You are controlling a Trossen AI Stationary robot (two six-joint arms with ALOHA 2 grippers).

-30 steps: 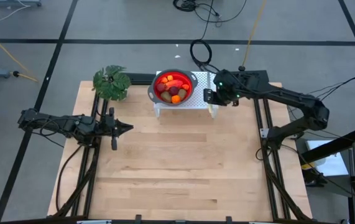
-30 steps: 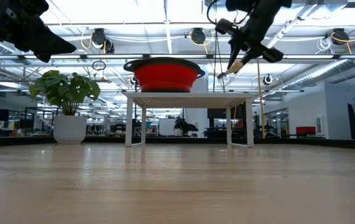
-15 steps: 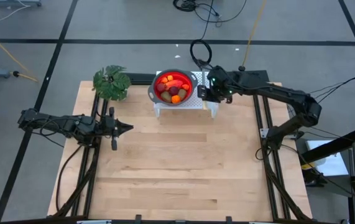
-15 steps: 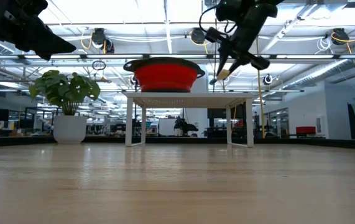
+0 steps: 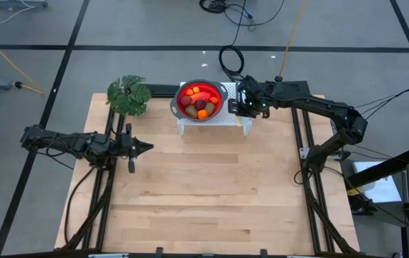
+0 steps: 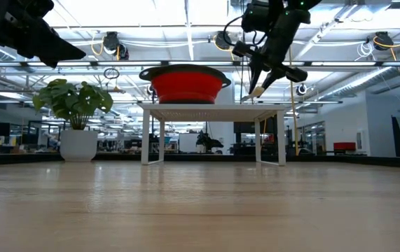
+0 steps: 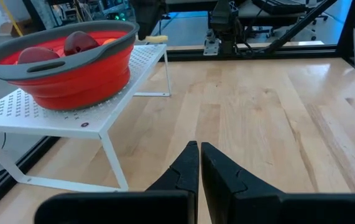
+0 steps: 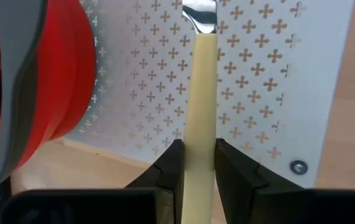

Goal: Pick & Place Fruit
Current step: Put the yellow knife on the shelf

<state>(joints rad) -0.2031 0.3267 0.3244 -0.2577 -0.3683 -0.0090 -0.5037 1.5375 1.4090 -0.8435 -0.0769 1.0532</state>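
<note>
The right gripper [image 8: 194, 163] holds a cream-handled knife [image 8: 200, 93] between its fingers [image 8: 172, 165], the blade pointing away over the white perforated rack [image 8: 258, 74]. Just beside those fingers, the fruit [image 5: 198, 105] lies piled in a red bowl [image 5: 215, 92] on the rack. Well apart above the wooden bench [image 5: 204, 193], the left gripper [image 7: 199, 155] hangs with its fingers pressed together, empty.

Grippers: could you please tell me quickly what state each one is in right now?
Left gripper: closed, holding nothing, above the table.
Right gripper: closed on the knife, over the white rack beside the red bowl.
</note>
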